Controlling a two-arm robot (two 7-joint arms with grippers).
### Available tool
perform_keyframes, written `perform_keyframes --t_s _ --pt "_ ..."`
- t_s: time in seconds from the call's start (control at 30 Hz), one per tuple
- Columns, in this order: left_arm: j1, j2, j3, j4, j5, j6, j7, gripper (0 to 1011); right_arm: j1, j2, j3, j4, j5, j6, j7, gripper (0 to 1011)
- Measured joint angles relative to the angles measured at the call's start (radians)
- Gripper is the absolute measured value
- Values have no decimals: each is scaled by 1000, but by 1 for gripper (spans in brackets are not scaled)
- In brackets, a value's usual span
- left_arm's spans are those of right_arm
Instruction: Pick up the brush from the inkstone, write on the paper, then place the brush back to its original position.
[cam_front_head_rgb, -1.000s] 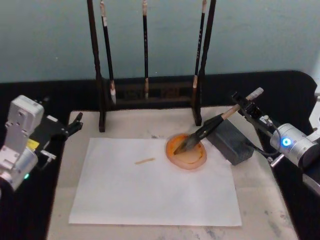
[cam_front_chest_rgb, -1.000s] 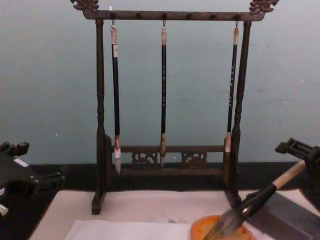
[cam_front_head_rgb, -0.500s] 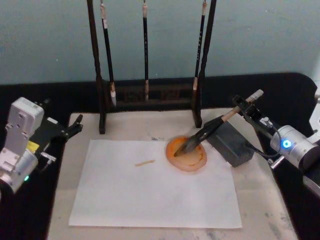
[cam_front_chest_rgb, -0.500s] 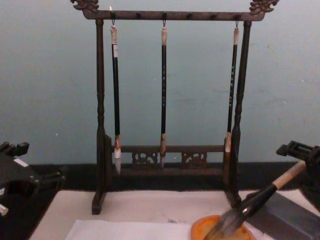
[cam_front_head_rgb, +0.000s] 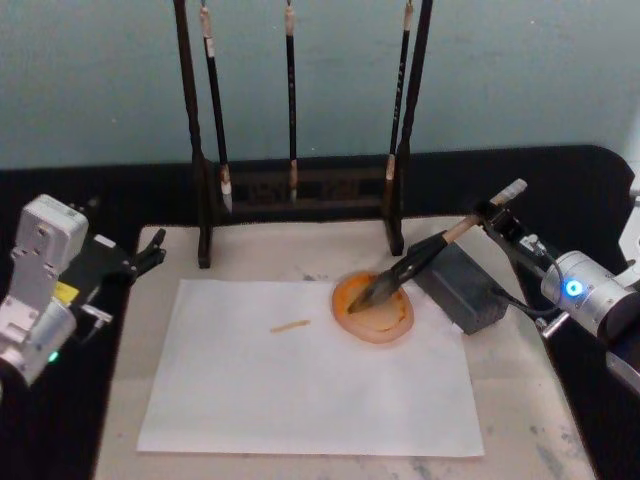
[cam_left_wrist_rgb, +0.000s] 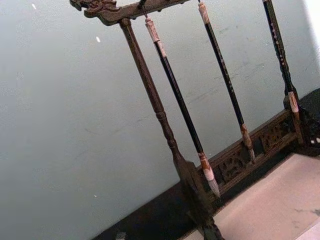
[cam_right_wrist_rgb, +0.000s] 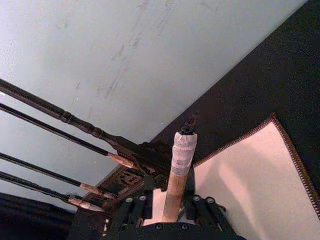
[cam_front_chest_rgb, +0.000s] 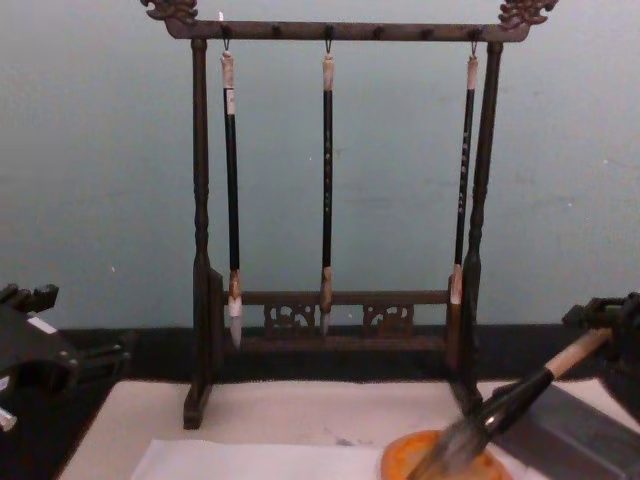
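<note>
Brush (cam_front_head_rgb: 410, 268) tuft rests in orange dish (cam_front_head_rgb: 397, 322); right gripper (cam_front_head_rgb: 493, 213) straddles handle, grip unclear; left gripper (cam_front_head_rgb: 153, 250) idles, spread.

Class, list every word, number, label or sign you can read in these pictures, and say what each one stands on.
No text can be read.
Yellow label on the left arm: too small to read.
Pale marks on the handles of the hanging brushes: too blurred to read.
Tan mark on the paper: a short stroke, no letter.
</note>
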Motion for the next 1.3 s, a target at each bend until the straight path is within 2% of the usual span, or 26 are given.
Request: perform_keyframes --t_s 0.17,0.27,0.87,1.17,1.3 --pt "0 0 0 0 0 0 0 1010 0 0 0 0 0 0 0 211" --pt "0 0 0 0 0 0 0 1010 0 0 0 0 0 0 0 163" --pt "0 0 0 0 0 0 0 1010 1 6 -9 0 0 -16 10 163" --pt "0 0 0 0 0 0 0 1010 13 26 -40 -21 -7 -62 46 163" --pt "0 0 0 0 0 0 0 1010 20 44 -63 -40 -27 -87 68 163"
